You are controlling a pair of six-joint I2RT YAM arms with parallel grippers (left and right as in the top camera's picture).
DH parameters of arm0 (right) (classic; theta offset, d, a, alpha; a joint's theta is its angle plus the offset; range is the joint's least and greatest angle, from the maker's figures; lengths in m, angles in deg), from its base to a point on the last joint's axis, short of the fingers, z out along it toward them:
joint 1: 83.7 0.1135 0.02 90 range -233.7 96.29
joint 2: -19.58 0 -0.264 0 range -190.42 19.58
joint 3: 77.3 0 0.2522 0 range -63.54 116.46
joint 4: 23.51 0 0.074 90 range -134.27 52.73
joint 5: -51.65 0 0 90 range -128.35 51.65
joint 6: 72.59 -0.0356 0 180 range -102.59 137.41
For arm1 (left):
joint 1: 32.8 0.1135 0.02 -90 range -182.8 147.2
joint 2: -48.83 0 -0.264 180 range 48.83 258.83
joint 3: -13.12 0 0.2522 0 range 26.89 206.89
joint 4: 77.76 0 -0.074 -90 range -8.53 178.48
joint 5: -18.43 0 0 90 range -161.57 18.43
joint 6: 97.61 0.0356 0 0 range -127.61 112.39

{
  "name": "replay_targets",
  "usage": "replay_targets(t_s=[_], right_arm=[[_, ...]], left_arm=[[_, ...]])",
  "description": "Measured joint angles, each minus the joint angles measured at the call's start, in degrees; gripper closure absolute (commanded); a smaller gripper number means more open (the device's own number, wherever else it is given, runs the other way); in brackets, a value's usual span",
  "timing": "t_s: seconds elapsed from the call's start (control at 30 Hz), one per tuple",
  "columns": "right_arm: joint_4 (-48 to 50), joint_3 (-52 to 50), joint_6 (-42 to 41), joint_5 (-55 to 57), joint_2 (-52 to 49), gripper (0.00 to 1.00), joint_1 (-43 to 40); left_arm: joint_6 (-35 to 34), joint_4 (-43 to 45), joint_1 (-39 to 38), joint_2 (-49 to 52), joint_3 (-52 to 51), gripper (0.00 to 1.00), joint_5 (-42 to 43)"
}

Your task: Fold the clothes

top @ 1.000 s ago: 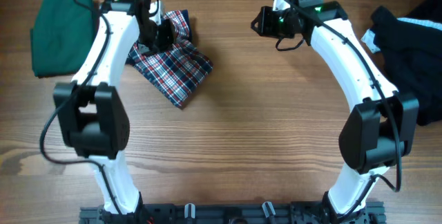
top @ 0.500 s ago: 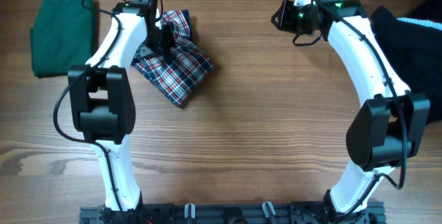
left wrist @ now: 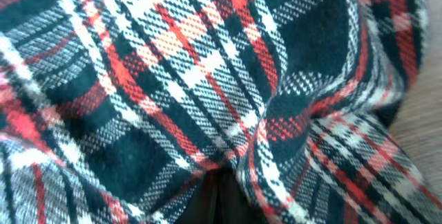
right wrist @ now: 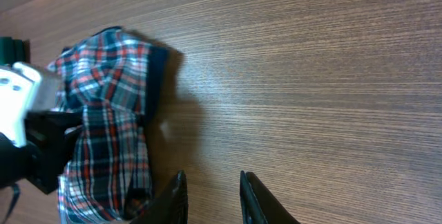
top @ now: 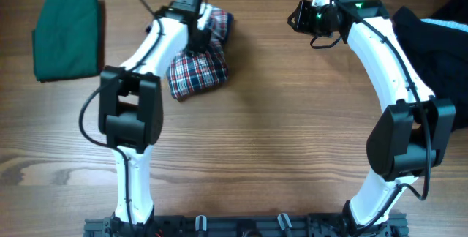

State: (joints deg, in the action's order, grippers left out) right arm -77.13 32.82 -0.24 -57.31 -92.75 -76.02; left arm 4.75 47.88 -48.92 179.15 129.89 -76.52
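Fingers of the left gripper [top: 197,36] are clamped on the bunched plaid dress [top: 199,74], left of centre on the table [top: 278,142]. The right gripper [right wrist: 213,179] is held slightly apart, empty; bare wood is seen between them.

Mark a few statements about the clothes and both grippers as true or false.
1. The left gripper is shut on the plaid dress. True.
2. The green garment lies under the plaid dress. False: the two lie apart.
3. The right gripper holds the black garment. False: nothing is between its fingers, only bare wood below.
4. The green garment lies flat in a neat rectangle. True.
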Motion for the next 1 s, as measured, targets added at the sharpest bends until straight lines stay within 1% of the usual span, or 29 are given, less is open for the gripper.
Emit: replay_targets(t_s=[0.17,0.27,0.4,0.53,0.63,0.7,0.73,0.77,0.8,0.83,0.93,1.0], right_arm=[[0.02,0.0,0.02,0.0,0.0,0.74,0.0],[0.02,0.0,0.02,0.02,0.0,0.74,-0.04],[0.04,0.02,0.02,0.15,0.0,0.74,-0.74],[0.04,0.0,0.0,0.2,0.0,0.74,-2.6],[0.07,0.0,0.02,0.2,0.0,0.74,-4.07],[0.04,0.0,0.0,0.2,0.0,0.74,-4.83],[0.07,0.0,0.02,0.2,0.0,0.74,-5.18],[0.07,0.02,0.0,0.17,0.0,0.73,-5.49],[0.07,0.0,0.0,0.2,0.0,0.69,-5.62],[0.07,0.0,0.0,0.2,0.0,0.68,-5.75],[0.07,0.0,0.04,0.2,0.0,0.64,-5.75],[0.07,0.0,0.04,0.2,0.0,0.61,-5.75]], left_arm=[[9.73,1.77,-3.8,0.31,0.0,0.96,-3.52],[12.76,2.67,-4.92,0.42,-0.02,0.96,-5.11],[14.93,5.75,-5.9,0.85,-0.07,0.96,-7.41],[17.0,11.63,-6.38,1.05,-0.48,0.96,-9.05],[17.29,14.12,-6.43,1.05,-0.52,0.96,-10.03],[15.76,14.27,-6.43,0.98,-0.52,0.9,-10.25],[14.34,14.16,-6.43,0.76,-0.55,0.84,-10.27],[12.28,13.84,-6.43,0.26,-0.68,0.7,-10.29],[10.84,13.51,-6.43,-0.26,-0.81,0.63,-10.25],[7.76,12.35,-6.43,-1.46,-0.94,0.6,-10.25],[0.07,7.43,-6.43,-5.84,-1.18,0.6,-9.49],[-6.32,2.36,-6.38,-10.67,-1.16,0.6,-6.8]])
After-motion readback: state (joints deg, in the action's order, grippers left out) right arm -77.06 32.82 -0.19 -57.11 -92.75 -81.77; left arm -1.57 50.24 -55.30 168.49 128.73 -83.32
